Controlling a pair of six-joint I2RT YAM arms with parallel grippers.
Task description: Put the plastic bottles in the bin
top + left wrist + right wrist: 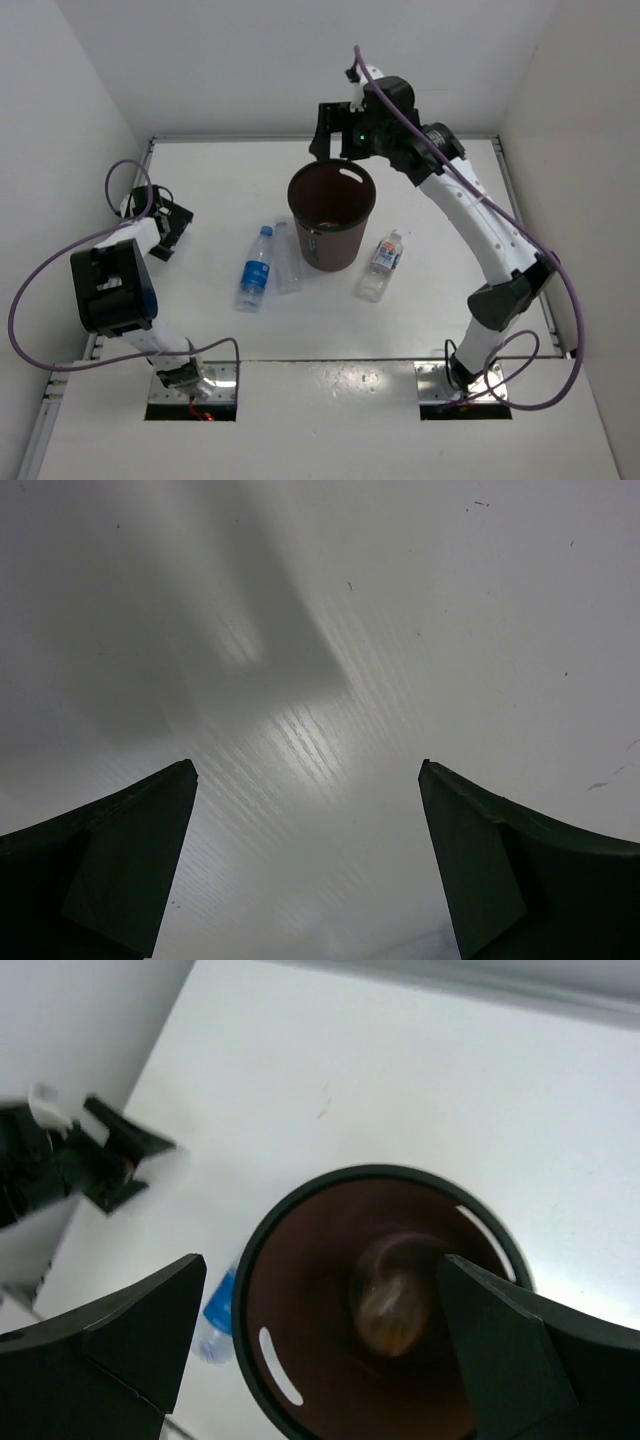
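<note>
- The right tool (333, 148) hung over the bin (335, 250), spread wide and holding nothing; a blurred orange bottle (392, 1302) showed low inside the bin.
- The left tool (170, 225) was spread and empty too, over the counter (220, 330) well to the left.
- The blue-capped bottle (256, 268) and the plain clear bottle (288, 262) lay just left of the bin; the white-labelled bottle (383, 262) lay just right.
- To finish the drop well, I'd rise straight off the rim before swinging away; a sideways sweep might tip the bin.
</note>
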